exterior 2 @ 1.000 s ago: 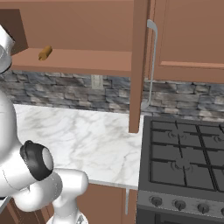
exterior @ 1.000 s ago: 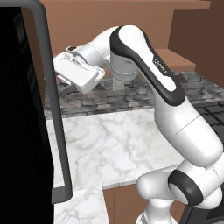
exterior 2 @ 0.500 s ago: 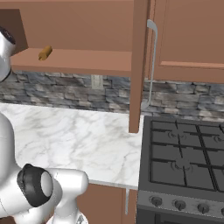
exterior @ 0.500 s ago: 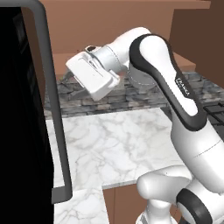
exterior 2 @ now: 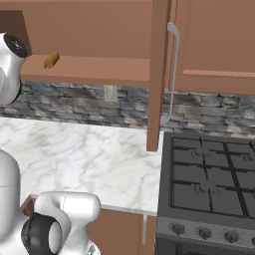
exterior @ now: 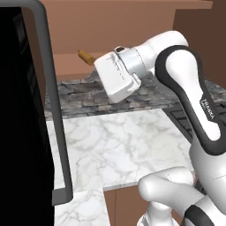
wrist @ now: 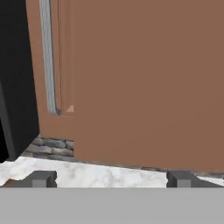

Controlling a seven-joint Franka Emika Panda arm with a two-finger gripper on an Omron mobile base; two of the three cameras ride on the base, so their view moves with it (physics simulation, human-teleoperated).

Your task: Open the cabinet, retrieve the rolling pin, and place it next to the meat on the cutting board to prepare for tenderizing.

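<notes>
the brown wooden wall cabinet [exterior 2: 89, 45] stands open, its flat door [exterior 2: 158, 74] swung out edge-on with the slim silver bar handle [exterior 2: 172, 74] behind it. on the cabinet's shelf lies the slim light-tan wooden rolling pin [exterior: 85, 56], end toward the room, just beyond the white hand. the two-finger gripper [wrist: 111, 178] is spread wide with nothing between its dark fingertips [wrist: 41, 178], facing a brown cabinet panel above the white marble counter [exterior 2: 84, 159].

the pin looks light, rigid and smooth, so it would likely roll or slip if nudged. a sound hold would be across its middle, jaws squeezing the round sides, so it stays balanced when lifted off the shelf.
</notes>
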